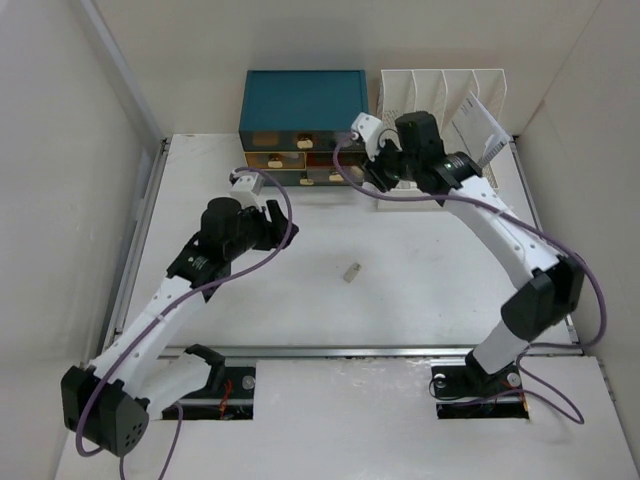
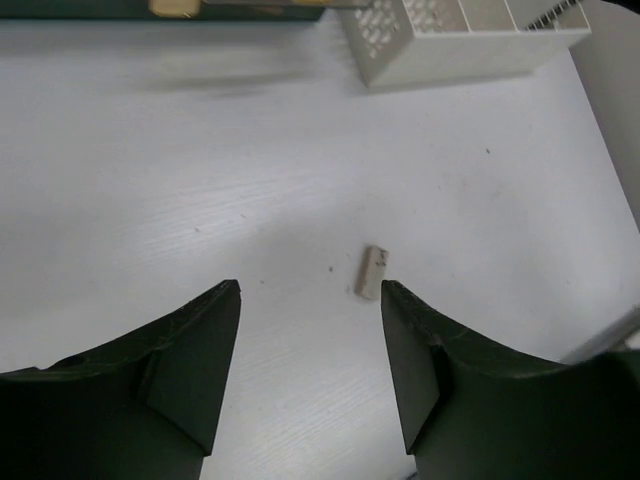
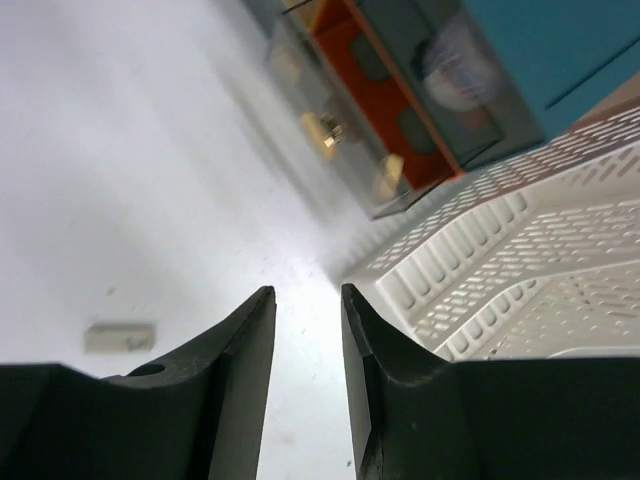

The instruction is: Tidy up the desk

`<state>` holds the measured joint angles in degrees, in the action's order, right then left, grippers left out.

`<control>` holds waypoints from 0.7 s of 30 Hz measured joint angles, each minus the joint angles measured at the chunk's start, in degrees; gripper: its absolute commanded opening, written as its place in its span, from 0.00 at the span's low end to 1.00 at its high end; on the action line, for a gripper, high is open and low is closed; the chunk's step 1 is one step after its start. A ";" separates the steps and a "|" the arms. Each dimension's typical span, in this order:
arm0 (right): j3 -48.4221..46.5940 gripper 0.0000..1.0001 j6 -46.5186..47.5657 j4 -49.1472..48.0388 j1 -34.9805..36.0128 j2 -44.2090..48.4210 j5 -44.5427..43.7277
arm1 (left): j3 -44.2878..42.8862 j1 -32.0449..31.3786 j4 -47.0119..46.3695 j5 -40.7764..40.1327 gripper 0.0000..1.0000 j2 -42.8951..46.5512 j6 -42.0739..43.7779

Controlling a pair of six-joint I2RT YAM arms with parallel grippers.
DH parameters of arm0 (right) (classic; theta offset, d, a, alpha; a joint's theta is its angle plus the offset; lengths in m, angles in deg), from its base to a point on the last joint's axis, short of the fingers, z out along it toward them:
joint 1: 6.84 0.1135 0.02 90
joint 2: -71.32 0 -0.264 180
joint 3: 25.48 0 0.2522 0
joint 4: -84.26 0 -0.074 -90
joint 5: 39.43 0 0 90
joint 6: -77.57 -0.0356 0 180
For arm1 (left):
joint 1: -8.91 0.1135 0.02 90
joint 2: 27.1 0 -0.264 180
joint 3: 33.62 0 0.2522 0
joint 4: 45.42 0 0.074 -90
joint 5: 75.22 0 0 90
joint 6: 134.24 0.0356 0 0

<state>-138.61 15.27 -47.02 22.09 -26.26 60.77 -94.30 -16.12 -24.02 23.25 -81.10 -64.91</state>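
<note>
The desk [image 1: 420, 270] is a large white tabletop. A small beige block [image 1: 351, 272] lies near its middle. My left gripper [image 1: 268, 218] is open and empty, well above the desk left of the block. In the left wrist view the block [image 2: 370, 272] lies just ahead of the right fingertip of the left gripper [image 2: 310, 285]. My right gripper [image 1: 380, 180] hovers in front of the drawer box, its jaws a narrow gap apart with nothing between them. It also shows in the right wrist view [image 3: 305, 290], with the block [image 3: 120, 336] off to its left.
A teal drawer box [image 1: 300, 95] with gold-knobbed drawers [image 3: 330, 130] stands at the back. A white slotted file rack [image 1: 440, 90] holding a white sheet [image 1: 482, 125] stands to its right. A metal rail [image 1: 360, 352] runs along the desk's near edge. White walls enclose both sides.
</note>
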 measured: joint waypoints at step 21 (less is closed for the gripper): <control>18.93 0.39 -0.13 -1.01 -11.96 16.55 15.32 | -15.10 -24.52 0.98 -10.05 0.49 -42.01 0.48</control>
<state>-119.68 15.14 -48.03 10.13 -9.72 76.09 -109.40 -40.65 -23.03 13.20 -123.11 -64.43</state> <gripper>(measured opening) 0.394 0.490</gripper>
